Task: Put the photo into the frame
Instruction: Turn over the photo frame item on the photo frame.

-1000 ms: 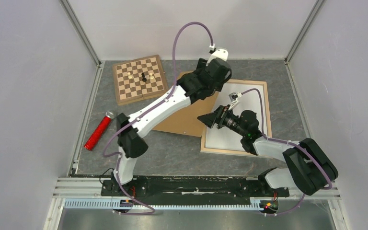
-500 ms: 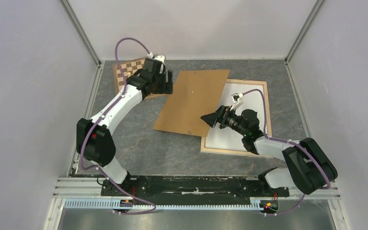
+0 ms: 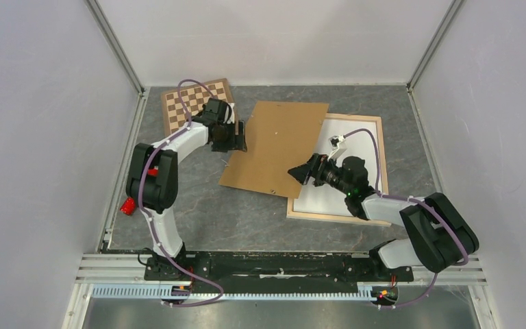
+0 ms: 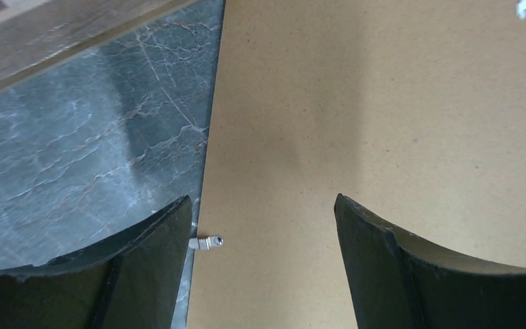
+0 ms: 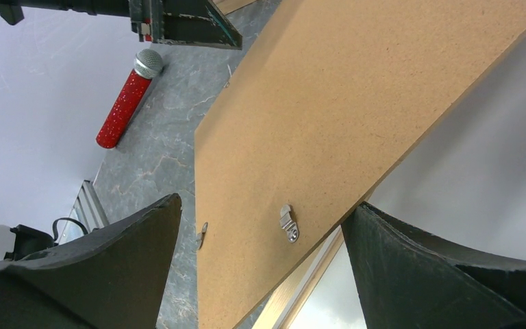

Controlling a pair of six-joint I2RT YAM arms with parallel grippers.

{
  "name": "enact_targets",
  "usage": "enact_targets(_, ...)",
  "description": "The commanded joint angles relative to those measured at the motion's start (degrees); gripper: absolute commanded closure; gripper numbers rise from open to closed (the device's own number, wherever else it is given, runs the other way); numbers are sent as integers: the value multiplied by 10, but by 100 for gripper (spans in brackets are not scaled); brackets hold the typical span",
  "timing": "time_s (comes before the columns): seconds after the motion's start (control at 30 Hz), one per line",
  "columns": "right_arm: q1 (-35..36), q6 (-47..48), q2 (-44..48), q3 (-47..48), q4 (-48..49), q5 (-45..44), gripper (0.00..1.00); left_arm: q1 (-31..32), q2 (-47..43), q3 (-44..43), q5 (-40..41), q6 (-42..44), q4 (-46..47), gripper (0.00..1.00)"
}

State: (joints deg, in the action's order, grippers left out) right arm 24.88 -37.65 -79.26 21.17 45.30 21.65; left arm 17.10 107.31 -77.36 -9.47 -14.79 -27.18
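The frame (image 3: 335, 219) lies on the right of the table with its light wooden bars (image 5: 308, 288) up. A white sheet (image 3: 311, 199) fills it and looks like the photo's plain back; no printed side shows. A brown backing board (image 3: 274, 144) lies slanted across the frame's left bar. My left gripper (image 3: 238, 137) is open at the board's left edge. In the left wrist view its fingers (image 4: 157, 253) straddle that edge and a small metal tab (image 4: 207, 242). My right gripper (image 3: 298, 171) is open over the board's near right corner, where a metal clip (image 5: 288, 225) shows.
A wooden chessboard (image 3: 188, 103) sits at the back left, just behind my left wrist. A red glitter microphone (image 5: 123, 99) lies at the left, mostly hidden by my left arm in the top view. Grey walls close in three sides.
My left arm swung from above the board's far right corner over to its left edge, coming down much lower, leaving the board uncovered. Its jaws widened slightly. My right arm barely moved.
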Motion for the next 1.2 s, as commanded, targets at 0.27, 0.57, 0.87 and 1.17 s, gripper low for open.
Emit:
enact_targets(0.27, -3, 21, -16, 8, 36, -14, 11, -7, 41, 21, -36, 25, 47, 19)
enact_targets(0.57, -3, 16, -47, 24, 45, -3, 12, -7, 49, 51, -64, 27, 55, 22)
enact_targets(0.87, -2, -13, -106, 46, 112, 29, 16, -6, 70, 66, -99, 22, 60, 25)
enact_targets(1.17, -3, -75, -152, 42, 260, 83, 21, -4, 81, 74, -100, 29, 65, 26)
